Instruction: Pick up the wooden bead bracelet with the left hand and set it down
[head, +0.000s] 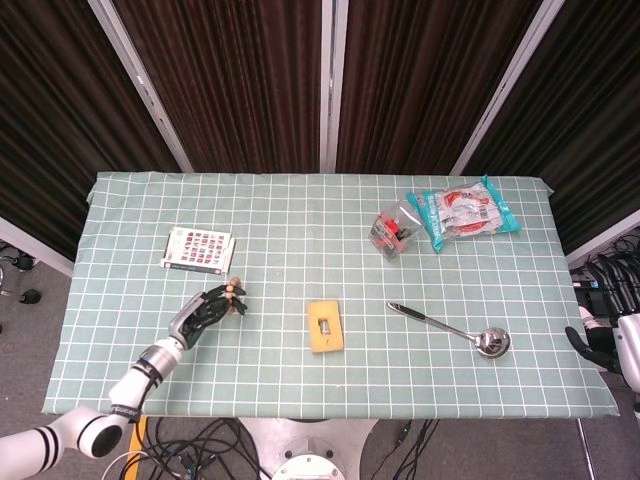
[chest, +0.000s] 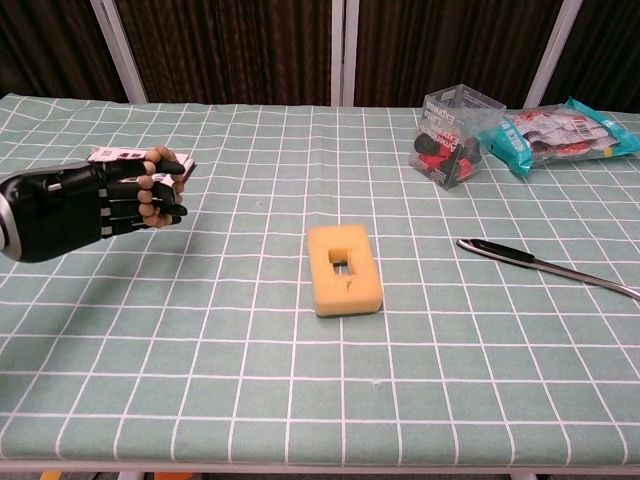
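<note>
My left hand (head: 203, 313) (chest: 95, 200) hovers over the table's left side, its black fingers curled round the wooden bead bracelet (head: 235, 295) (chest: 160, 180). Only a few tan beads show between the fingers in the chest view. The hand is held above the cloth, just in front of the card of red-and-white squares (head: 197, 249) (chest: 120, 156). My right hand (head: 598, 348) hangs off the table's right edge in the head view, with nothing seen in it; its fingers are spread open.
A yellow sponge block (head: 324, 326) (chest: 343, 268) lies mid-table. A metal ladle (head: 455, 328) lies to its right. A clear box of red items (head: 392, 229) (chest: 450, 135) and a teal snack bag (head: 462, 212) sit at the back right.
</note>
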